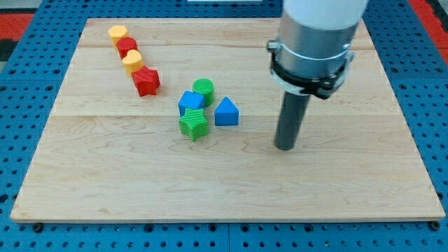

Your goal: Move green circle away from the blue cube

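The green circle [204, 88] stands near the middle of the wooden board [105, 175], touching the upper right corner of the blue cube [190, 102]. A green star [194, 124] lies just below the cube and a blue triangle [226, 112] sits to the cube's right. My tip [285, 146] rests on the board to the right of this cluster, about 85 px right of the blue triangle and lower than the green circle. It touches no block.
A diagonal row runs at the view's upper left: a yellow block [117, 33], a red block [127, 47], a second yellow block [132, 61] and a red star [147, 81]. The arm's grey body [311, 42] hangs over the board's upper right.
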Available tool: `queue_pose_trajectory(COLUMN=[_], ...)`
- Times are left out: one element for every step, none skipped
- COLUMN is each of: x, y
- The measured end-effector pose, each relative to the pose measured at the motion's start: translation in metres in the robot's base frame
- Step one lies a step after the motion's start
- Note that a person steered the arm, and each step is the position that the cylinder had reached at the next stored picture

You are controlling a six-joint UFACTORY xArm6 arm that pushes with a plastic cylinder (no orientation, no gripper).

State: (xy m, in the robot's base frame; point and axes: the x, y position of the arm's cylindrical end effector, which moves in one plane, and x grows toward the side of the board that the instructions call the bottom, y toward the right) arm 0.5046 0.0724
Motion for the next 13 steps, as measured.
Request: queue_pose_trajectory(x=[-0.010, -0.032, -0.051, -0.071, -0.083, -0.085, -0.085, -0.085, -0.085, -0.082, -0.089, -0.101, -0.103], y=[-0.023, -0.027, -0.037, -0.062, -0.091, -0.102, -0.109, -0.127, -0.134, -0.143, -0.144, -0.144, -0.144])
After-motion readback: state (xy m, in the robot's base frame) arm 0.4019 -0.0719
